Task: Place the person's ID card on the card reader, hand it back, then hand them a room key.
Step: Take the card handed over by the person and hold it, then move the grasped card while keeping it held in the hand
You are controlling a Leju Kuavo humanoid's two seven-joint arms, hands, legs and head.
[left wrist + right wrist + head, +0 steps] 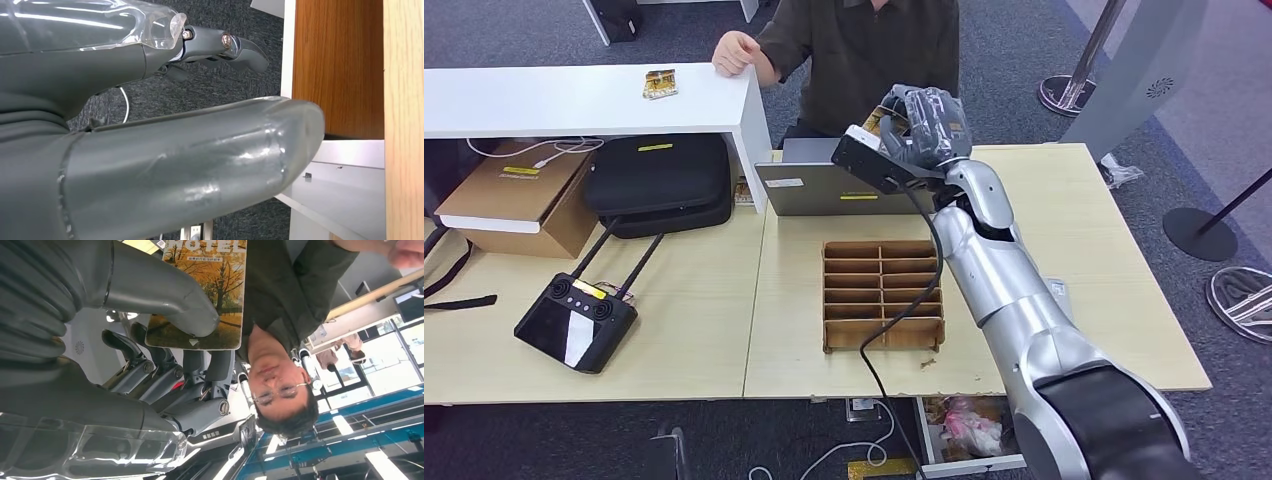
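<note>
My right hand (921, 124) is raised over the far edge of the desk, toward the person (864, 50) in a dark shirt. It pinches a room key card (200, 295) printed with autumn trees and "HOTEL" between its thumb (150, 290) and fingers (200, 380); a yellow corner of the card (876, 120) peeks out beside the hand. A small yellowish card (660, 83) lies on the white counter (544, 100), near the person's hand (736, 52). My left hand (150, 150) hangs low with its fingers (240, 47) extended, holding nothing.
A grey flat device (824, 188) sits under my raised hand. A wooden slotted organiser (882, 295) stands mid-desk, crossed by my arm's black cable. At left are a black controller (576, 320), a black case (659, 180) and a cardboard box (514, 195).
</note>
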